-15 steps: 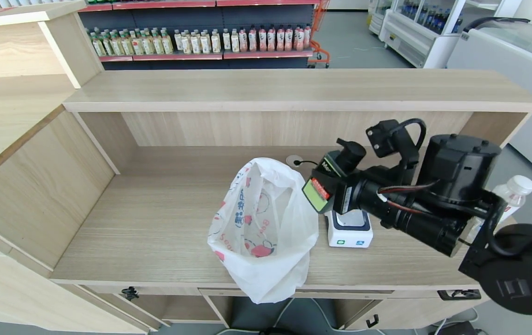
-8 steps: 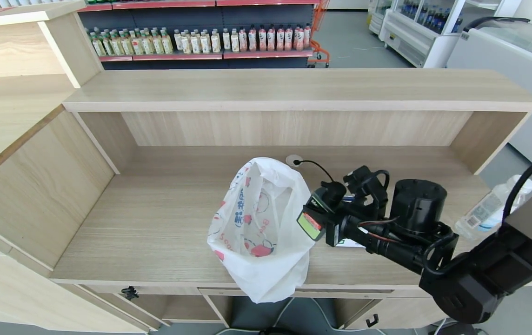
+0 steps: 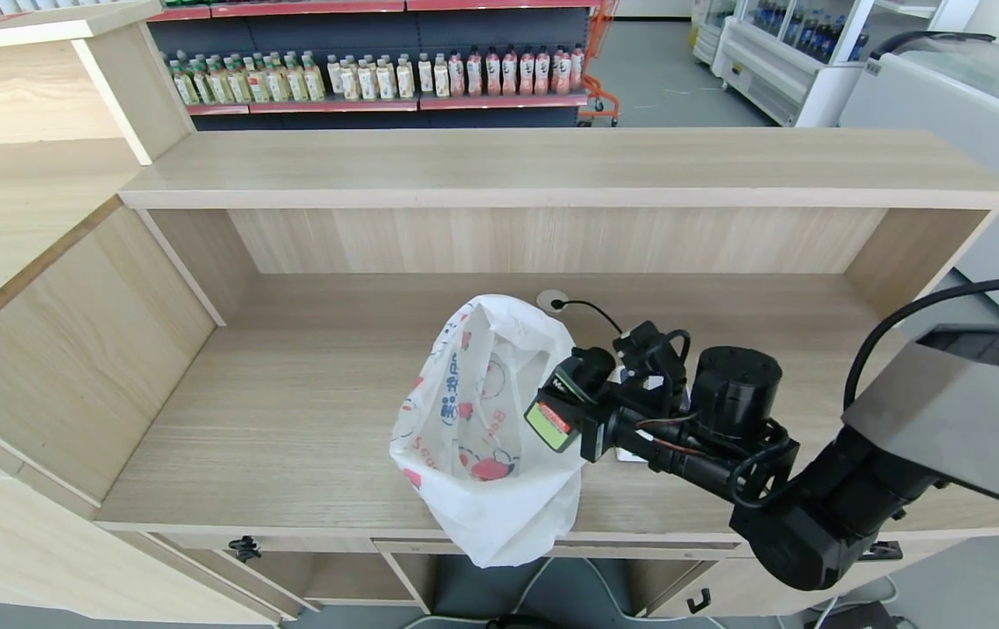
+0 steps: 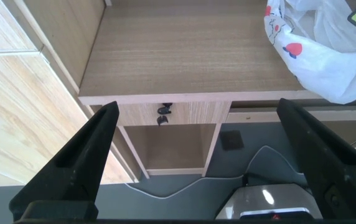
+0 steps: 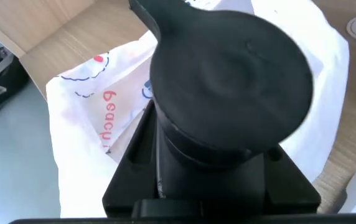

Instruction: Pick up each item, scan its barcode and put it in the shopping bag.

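A white shopping bag (image 3: 482, 437) with red and blue print stands open at the counter's front edge. My right gripper (image 3: 582, 404) is shut on a dark item with a black cap and a green and red label (image 3: 550, 421), held at the bag's right rim. In the right wrist view the item's black round cap (image 5: 228, 81) sits over the bag (image 5: 91, 118). My left gripper (image 4: 196, 162) hangs open in front of the counter, above its edge, with the bag (image 4: 318, 50) off to one side.
A white scanner (image 3: 626, 454) is mostly hidden behind my right arm. A cable runs from a round grommet (image 3: 552, 301) at the back of the counter (image 3: 290, 419). Wooden walls enclose the counter on the left, back and right.
My right arm has swung down and to the left, carrying the item from above the scanner to the bag's rim. The bottle at the far right is now hidden.
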Robot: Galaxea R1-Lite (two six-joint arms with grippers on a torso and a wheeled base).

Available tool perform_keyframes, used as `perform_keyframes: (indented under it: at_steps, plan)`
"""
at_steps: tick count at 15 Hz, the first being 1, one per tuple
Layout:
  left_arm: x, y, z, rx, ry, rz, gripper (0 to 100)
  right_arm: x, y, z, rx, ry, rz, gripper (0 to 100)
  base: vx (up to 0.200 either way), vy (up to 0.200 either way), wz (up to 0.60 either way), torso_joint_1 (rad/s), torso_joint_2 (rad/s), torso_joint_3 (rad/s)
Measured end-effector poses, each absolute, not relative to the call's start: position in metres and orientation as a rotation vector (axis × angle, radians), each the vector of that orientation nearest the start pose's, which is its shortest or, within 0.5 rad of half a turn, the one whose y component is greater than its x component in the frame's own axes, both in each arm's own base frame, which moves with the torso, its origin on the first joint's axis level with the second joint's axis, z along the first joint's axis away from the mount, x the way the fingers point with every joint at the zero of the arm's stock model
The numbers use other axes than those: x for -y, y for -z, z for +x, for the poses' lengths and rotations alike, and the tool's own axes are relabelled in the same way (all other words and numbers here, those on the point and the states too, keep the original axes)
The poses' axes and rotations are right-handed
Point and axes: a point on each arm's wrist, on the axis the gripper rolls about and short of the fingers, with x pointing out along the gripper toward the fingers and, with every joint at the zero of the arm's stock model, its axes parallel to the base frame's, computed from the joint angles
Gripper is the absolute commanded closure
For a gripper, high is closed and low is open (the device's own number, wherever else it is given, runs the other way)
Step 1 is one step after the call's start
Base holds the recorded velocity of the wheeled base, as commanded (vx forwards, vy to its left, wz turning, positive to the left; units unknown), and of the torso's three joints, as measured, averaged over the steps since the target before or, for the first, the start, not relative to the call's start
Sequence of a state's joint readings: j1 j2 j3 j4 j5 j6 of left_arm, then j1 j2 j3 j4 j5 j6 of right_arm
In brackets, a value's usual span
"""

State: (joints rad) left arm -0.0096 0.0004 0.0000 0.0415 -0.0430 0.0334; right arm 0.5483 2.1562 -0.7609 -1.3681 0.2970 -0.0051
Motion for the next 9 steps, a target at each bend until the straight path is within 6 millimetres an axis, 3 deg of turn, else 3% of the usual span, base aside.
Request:
perform_keyframes:
  at_steps: [5, 9]
  plan:
    - [0.001, -0.071, -0.023, -0.041, 0.053, 0.033, 0, -0.198, -0.074, 0.327, -0.076, -0.824, 0.047, 100, 0.000, 0.000, 0.00, 0.000, 0.00, 0.000]
    - [0.001, -0.071, -0.023, -0.041, 0.053, 0.033, 0, -0.196, -0.096, 0.365, -0.035, -0.782, 0.106, 100, 0.000, 0.000, 0.00, 0.000, 0.00, 0.000]
